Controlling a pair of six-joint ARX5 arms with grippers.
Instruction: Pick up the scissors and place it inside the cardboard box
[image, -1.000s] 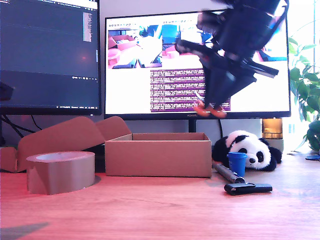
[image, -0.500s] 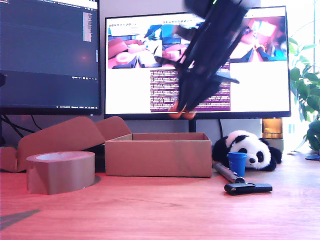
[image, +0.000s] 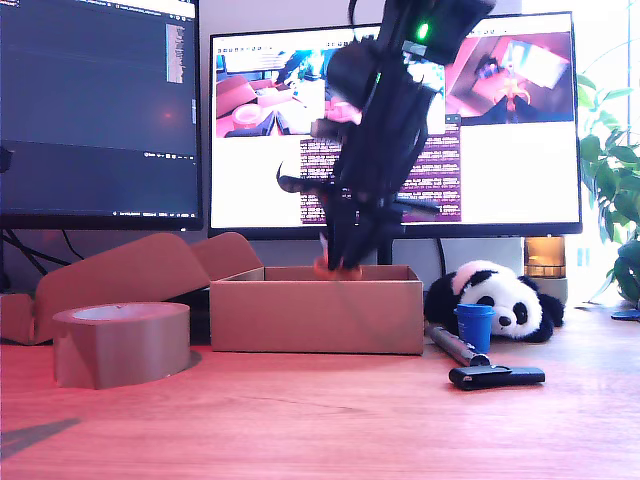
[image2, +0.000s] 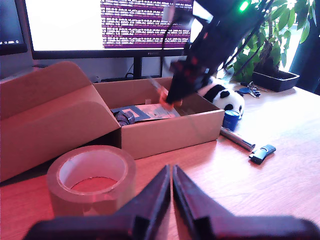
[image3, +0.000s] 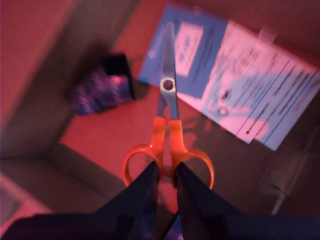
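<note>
Office desk: two monitors (image: 395, 125), wooden desktop (image: 320, 420), potted plant (image: 610, 190).

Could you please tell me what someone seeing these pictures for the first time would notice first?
The eye goes first to my second gripper, reaching down over the open cardboard box in the middle of the exterior view, shut on the orange-handled scissors, blades pointing into the box. Next comes the brown tape roll at that view's left.

My arm (image: 385, 130) is black, lit by a green light (image: 422, 31), its end effector (image3: 166, 175) tapering to dark fingers.
</note>
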